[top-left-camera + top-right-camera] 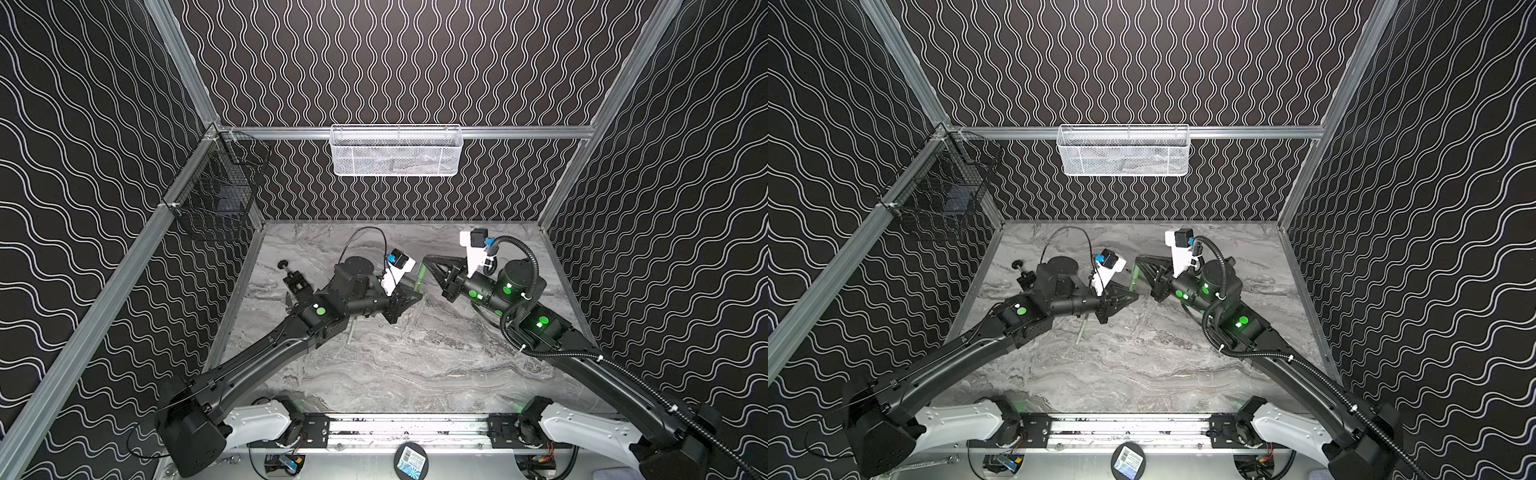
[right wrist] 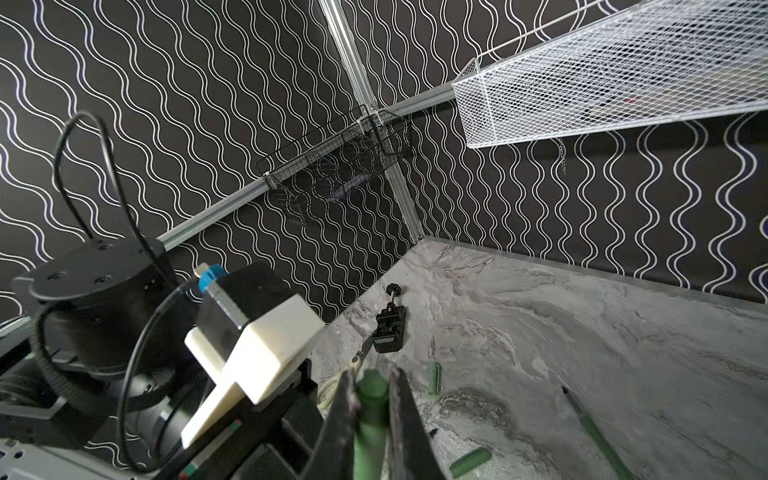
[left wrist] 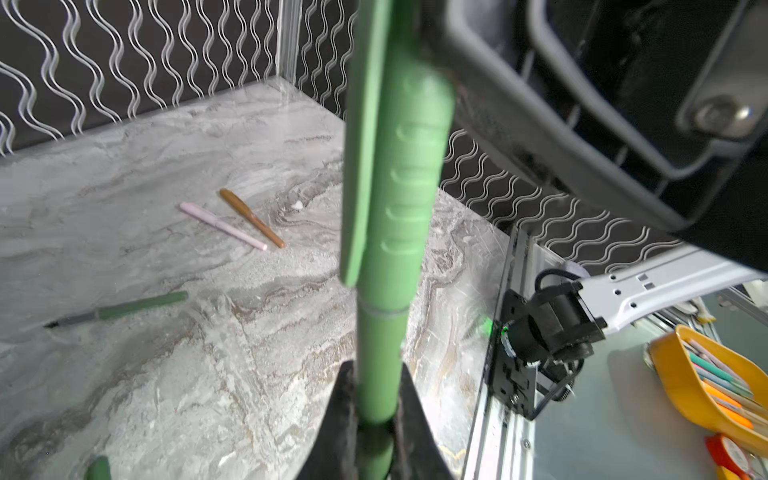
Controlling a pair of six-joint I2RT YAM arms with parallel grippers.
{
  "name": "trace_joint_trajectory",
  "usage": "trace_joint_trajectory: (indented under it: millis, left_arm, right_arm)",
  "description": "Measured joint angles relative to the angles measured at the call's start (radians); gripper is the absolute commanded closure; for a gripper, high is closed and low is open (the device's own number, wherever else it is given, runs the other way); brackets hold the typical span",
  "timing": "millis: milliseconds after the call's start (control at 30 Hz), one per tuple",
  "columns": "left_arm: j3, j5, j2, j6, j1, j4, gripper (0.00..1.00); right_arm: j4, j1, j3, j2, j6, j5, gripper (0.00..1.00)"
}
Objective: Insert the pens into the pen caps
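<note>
Pens get capped one at a time here, and the pale green pen [image 3: 376,374] is the one in hand, held up off the bench [image 3: 166,395] between the two arms. On the left, the left fingers [image 3: 338,432] are pinched tight on its barrel. To the right, the right fingers [image 2: 338,419] are clamped just as tight on the matching cap [image 3: 411,178], which sleeves the pen's tip end with only a thin seam showing. I judge the push-in step nearly or fully done. The next move calls for a last firm press along the pen's line, then one side letting go. On the bench, a pink pen [image 3: 222,226] and a gold pen [image 3: 251,218] lie side by side, seemingly capped. A dark green pen [image 3: 120,309] lies bare-tipped, and a dark green cap [image 2: 434,376] waits loose.
</note>
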Motion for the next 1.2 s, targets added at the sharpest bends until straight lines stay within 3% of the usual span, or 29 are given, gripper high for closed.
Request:
trace_joint_trajectory:
  millis: [500,800,900,967,1067,1167,1200]
  left_arm:
    - [0.162,0.089,0.103,0.050,0.076,-0.346,1.00]
    - [0.203,0.161,0.168,0.026,0.089,-0.371,1.00]
    - [0.131,0.212,0.162,-0.008,0.089,-0.129,1.00]
    - [0.051,0.242,0.156,-0.043,0.089,0.209,1.00]
    - [-0.051,0.254,0.126,-0.088,0.089,0.581,1.00]
    - [-0.124,0.244,0.101,-0.122,0.091,0.759,1.00]
    - [-0.144,0.242,0.097,-0.132,0.092,0.793,1.00]
  right_arm:
    - [0.095,0.016,-0.102,0.013,0.092,0.016,0.96]
    - [0.051,0.017,-0.082,0.013,0.113,0.049,0.96]
    - [-0.037,0.011,0.005,0.015,0.068,0.090,0.96]
    - [-0.064,0.006,0.085,0.019,0.021,0.131,0.94]
    - [-0.101,0.006,0.199,0.032,-0.038,0.135,0.92]
    - [-0.167,0.010,0.280,0.051,-0.074,0.113,0.87]
    - [-0.210,0.010,0.308,0.058,-0.087,0.105,0.79]
